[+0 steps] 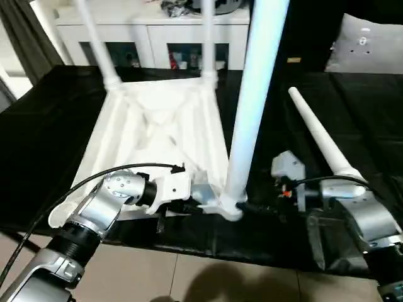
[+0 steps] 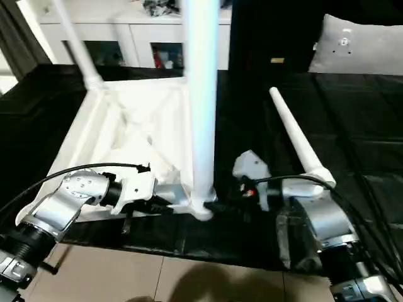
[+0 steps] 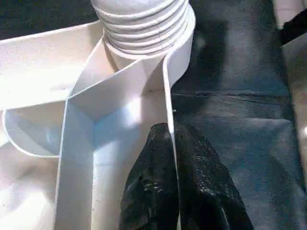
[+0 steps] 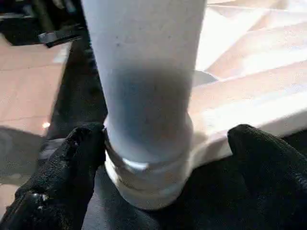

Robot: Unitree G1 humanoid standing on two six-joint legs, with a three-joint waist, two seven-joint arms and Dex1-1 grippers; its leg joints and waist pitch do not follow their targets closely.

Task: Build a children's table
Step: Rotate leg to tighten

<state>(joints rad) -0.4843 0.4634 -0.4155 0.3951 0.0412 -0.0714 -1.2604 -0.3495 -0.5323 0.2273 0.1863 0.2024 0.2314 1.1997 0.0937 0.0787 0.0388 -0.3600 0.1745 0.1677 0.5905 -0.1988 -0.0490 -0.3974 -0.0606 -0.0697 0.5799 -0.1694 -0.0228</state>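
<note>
We've got the children's table [image 1: 164,135] lying upside down on the black tabletop [image 1: 50,119], near leg [image 1: 252,107] standing in its corner socket. Our left fingers [image 3: 192,191] are pinching the table's edge wall; the right fingers [image 4: 72,163] are spread on either side of that leg's base.

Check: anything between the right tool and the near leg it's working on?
Nothing visible. The right tool stands open with a finger on each side of the near leg at its corner socket. The spare leg lies off to the side.
</note>
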